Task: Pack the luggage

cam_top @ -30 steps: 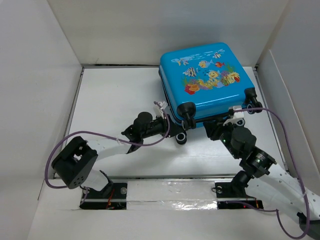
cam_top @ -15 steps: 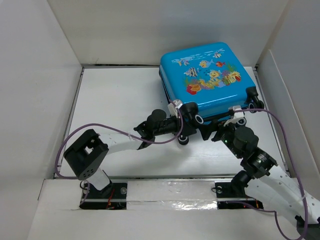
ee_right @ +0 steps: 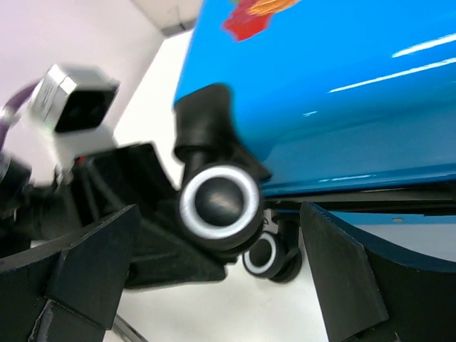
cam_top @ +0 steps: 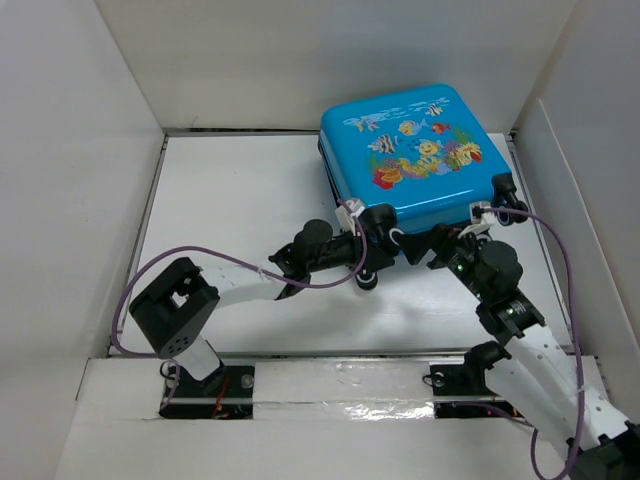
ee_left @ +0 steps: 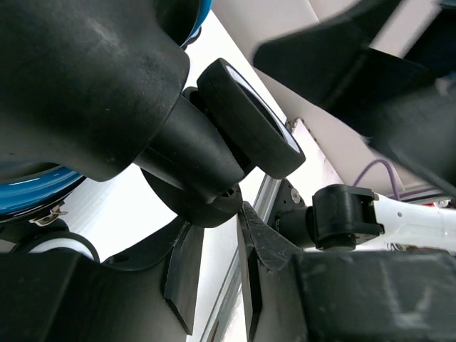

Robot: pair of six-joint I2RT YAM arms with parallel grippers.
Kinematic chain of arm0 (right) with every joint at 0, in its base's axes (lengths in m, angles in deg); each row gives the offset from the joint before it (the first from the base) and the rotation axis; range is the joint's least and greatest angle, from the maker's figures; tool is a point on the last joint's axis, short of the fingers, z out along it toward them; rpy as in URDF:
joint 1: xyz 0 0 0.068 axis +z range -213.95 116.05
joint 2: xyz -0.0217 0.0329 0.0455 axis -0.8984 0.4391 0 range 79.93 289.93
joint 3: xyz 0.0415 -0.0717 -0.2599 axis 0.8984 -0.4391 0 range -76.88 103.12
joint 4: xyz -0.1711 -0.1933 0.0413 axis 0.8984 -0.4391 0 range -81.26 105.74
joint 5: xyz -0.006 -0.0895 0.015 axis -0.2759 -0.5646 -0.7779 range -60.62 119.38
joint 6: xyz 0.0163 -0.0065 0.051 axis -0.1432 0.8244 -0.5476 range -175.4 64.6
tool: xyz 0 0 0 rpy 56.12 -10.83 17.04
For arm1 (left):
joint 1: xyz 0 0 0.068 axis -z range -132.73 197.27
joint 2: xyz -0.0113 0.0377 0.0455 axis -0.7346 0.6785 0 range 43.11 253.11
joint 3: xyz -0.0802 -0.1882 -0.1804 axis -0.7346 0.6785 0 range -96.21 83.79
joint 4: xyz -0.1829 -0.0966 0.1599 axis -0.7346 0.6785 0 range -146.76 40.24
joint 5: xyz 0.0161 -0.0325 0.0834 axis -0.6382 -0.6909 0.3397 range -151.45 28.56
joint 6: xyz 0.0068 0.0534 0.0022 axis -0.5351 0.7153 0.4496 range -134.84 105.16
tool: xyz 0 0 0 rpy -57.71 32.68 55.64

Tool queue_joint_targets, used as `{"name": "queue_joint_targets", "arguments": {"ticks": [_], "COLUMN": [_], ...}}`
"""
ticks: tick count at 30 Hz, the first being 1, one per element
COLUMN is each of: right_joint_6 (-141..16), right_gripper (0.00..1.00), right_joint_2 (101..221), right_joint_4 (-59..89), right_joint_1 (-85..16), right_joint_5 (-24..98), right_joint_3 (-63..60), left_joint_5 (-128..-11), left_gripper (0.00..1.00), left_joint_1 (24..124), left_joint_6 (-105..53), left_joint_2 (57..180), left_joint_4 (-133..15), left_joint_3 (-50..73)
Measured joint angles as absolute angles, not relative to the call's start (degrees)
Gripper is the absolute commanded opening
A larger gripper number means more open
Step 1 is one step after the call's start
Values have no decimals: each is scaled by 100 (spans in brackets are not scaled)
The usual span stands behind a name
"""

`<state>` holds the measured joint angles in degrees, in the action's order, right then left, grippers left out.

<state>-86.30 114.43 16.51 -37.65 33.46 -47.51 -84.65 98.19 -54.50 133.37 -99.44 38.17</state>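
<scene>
**A:** Top external first. Where's the luggage?

**B:** Upper right of frame, at the far right of the table. Lies flat, fish side up, lid shut. Its edge w/ the wheels faces the arms.

**A:** Hands?

**B:** Both at that edge. Left hand is at the lower-left corner caster. Right hand is just right of it, approx. mid-edge.

**A:** Right one's state?

**B:** Spread wide. Right wrist view has its fingers at either side of frame, touching nothing. One wheel sits in the gap, and a 2nd wheel is lower, behind it. My guess is it's spread to take the caster or the shell edge. Luggage prob. has to be opened before anything goes in.

**A:** Left?

**B:** Left wrist view shows its fingers nearly together w/ only a thin slit, and a wheel right above the tips. Pinching the caster or just pressed against it? Can't tell. Reads to me as bracing that corner so the luggage won't roll.

**A:** What's in the way?

**B:** The left arm crowds the same wheel, at the left of the right wrist view. A purple cable loops past the luggage's right corner and could snag. Walls sit close behind and right of it, so there's little room to push back. Can't see any items to pack.
</scene>
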Motion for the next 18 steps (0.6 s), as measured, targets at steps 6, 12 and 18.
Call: {"name": "queue_joint_targets", "arguments": {"ticks": [6,12,18], "right_joint_6": [-9506,-10083,-10487], "right_gripper": [100,100,100], "right_joint_2": [11644,12014,12335], "right_joint_4": [2596,3389,4377], "right_joint_1": [-5267,-5649,-5634], "right_joint_5": [4926,6207,6886], "right_joint_3": [-5337,-5682,-5888], "left_joint_5": [-8382,-8371,-8368], "left_gripper": [22,22,22], "left_joint_1": [9830,9832,9832], "left_joint_6": [-5354,-5278,-5258], "left_joint_2": [13339,13339,13339], "left_joint_4": [-10047,-10049,-10097], "left_joint_3": [3845,3847,3873]}}
